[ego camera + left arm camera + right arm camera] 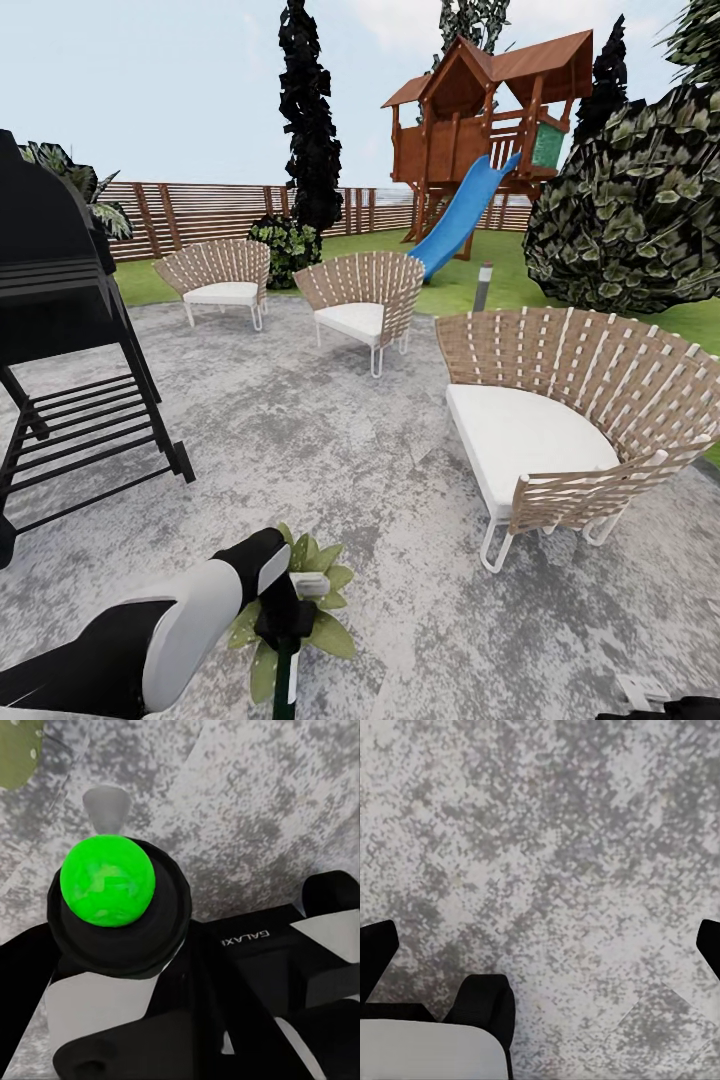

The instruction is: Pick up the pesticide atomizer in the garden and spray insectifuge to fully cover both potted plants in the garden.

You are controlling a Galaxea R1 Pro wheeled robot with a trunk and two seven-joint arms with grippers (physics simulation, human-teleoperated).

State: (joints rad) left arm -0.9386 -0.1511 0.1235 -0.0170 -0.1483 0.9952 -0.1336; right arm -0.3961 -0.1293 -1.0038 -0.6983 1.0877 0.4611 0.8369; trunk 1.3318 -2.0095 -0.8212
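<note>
At the bottom of the head view my left gripper [285, 620] is shut on the pesticide atomizer [310, 585]. Its whitish trigger head sticks out above the fingers and its dark slim body hangs below. Directly under it sits a potted plant [330, 635], a broad light-green rosette on the grey patio, with its pot hidden. In the left wrist view the atomizer [109, 881] shows end-on as a bright green round end in a black collar, with a grey cone beyond it and one plant leaf [19, 750] at the corner. My right gripper [542, 949] is open over bare paving.
A black grill [60, 330] stands at the left. Three woven chairs ring the patio, the nearest [560, 430] at the right. Behind are a brown slatted fence [190, 215], a wooden playhouse with a blue slide [465, 210], dark shrubs and lawn.
</note>
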